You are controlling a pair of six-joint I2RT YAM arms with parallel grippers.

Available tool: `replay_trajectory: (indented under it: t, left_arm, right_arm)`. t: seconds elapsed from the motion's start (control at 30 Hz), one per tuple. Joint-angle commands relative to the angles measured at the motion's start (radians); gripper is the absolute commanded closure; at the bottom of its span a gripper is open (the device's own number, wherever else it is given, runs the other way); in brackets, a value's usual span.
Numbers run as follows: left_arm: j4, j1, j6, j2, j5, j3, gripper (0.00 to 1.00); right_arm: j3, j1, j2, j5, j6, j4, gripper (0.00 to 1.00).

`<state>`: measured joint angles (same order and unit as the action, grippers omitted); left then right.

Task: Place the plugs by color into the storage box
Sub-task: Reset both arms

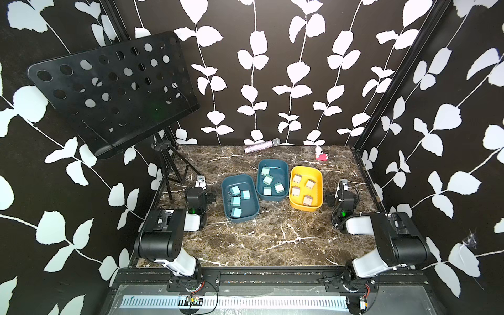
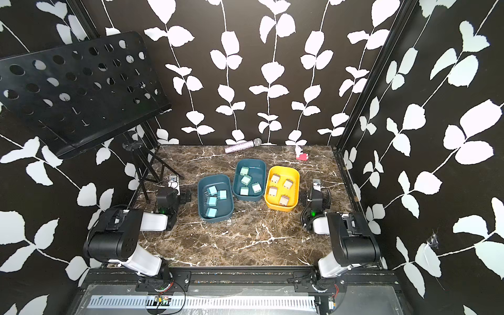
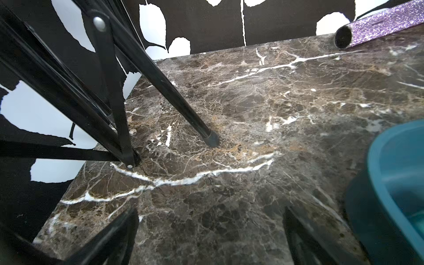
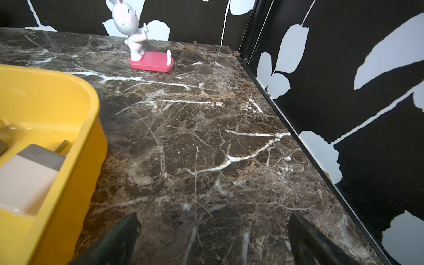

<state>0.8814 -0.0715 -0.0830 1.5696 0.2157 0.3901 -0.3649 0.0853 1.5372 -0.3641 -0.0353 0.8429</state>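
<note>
Scanning left to right, you had the left pincer [image 3: 212, 234] spread wide and empty, four blue plugs [image 1: 235, 201] in the left teal box [image 1: 226, 185], four green plugs [image 1: 268, 180] in the middle teal box [image 1: 283, 166], four beige plugs [image 1: 296, 191] in the yellow box [image 1: 317, 174], and the right pincer [image 4: 214, 229] likewise gaping. Sorting looked finished; wrist views cut off the boxes.

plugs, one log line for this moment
blue plugs: left teal bin | green plugs: middle teal bin | beige plugs: yellow bin | left claw: open | right claw: open
</note>
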Motion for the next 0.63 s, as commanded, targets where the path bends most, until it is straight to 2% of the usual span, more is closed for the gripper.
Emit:
replay_trajectory:
  t: [0.0, 0.6]
  left_arm:
    - [0.007, -0.001, -0.008, -0.022, -0.013, 0.008, 0.01]
    - [0.002, 0.001, -0.006, -0.023, -0.023, 0.010, 0.01]
  right_arm:
    - [-0.012, -0.001, -0.009, -0.017, 0.013, 0.059, 0.01]
    - [-0.010, -0.001, -0.010, -0.018, 0.013, 0.061, 0.01]
